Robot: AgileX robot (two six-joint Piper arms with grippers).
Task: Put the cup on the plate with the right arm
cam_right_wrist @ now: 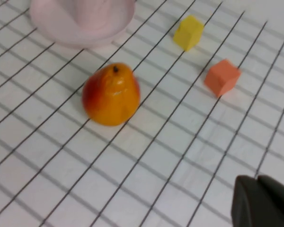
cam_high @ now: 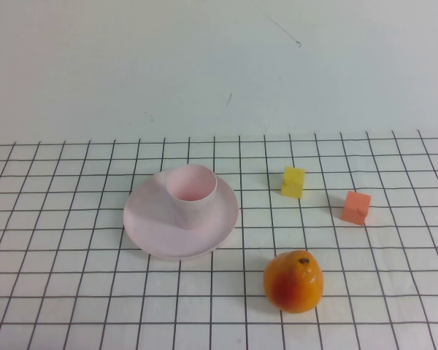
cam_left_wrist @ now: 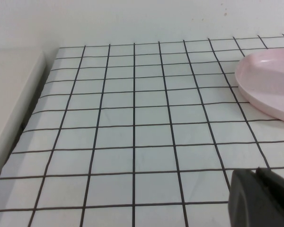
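High view first, and we sweep from the left edge of the table (cam_high: 58, 292), a white cloth ruled with a black grid. Nothing shows of either arm from up here. Left of the table's middle we find the plate (cam_high: 150, 232), round, pale pink, shallow with a raised rim, smooth and plain. And the cup (cam_high: 190, 194) is on it: a small pale pink tumbler with no handle, slightly tapered, pinker inside. It stands in the plate's far half with its mouth open toward us, its long axis leaning a little back toward the far edge of the table; whether it sits quite upright we cannot tell.

Moving right, a small yellow cube (cam_high: 293, 181) sits past the table's middle, toward the far edge, and a small orange cube (cam_high: 356, 207) sits well apart from it, nearer the right edge. Closer to the near edge, between plate and cubes, stands an orange fruit (cam_high: 293, 281), pear-shaped, glossy, flushed red low on one side, with a dark stem spot on top.

Now the wrist views. On the left wrist we see only a dark corner of the left gripper (cam_left_wrist: 261, 198) over bare grid near the table's left edge, the plate's rim (cam_left_wrist: 270, 90) well apart from it; how its claw stands we cannot tell. On the right wrist, the right gripper (cam_right_wrist: 262, 203) is likewise a dark corner, well clear of the fruit (cam_right_wrist: 111, 94), both cubes and the plate beyond. Its claw state we cannot tell either, and it holds nothing that we can see.
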